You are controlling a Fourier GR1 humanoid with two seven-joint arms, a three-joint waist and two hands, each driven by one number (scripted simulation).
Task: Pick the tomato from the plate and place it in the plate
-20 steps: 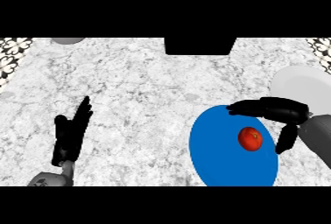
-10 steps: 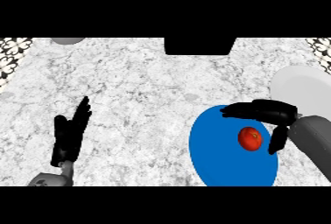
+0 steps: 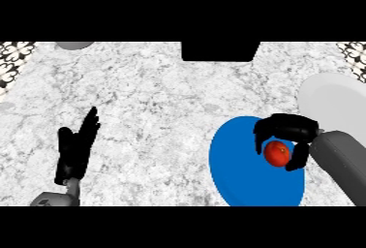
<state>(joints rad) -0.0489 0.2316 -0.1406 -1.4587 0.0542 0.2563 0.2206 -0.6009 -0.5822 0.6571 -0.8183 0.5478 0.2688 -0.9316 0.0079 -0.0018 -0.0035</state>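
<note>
The step in hand is the grasp: the right hand [image 3: 287,130] arches over the tomato [image 3: 277,153], fingers and thumb curling round its sides, on the blue plate [image 3: 239,169]. Whether it is gripped yet cannot be told. The tomato is red, round and glossy. Next it likely needs lifting across to the white plate [image 3: 334,99]. The left hand [image 3: 75,149] rests open on the table [image 3: 164,111].

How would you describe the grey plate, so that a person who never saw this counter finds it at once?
Start at the marble counter and go to its right edge. There, just beyond the blue plate that holds the red tomato, lies the grey plate, behind the right hand. It is pale grey and carries nothing, unlike its blue neighbour.
</note>
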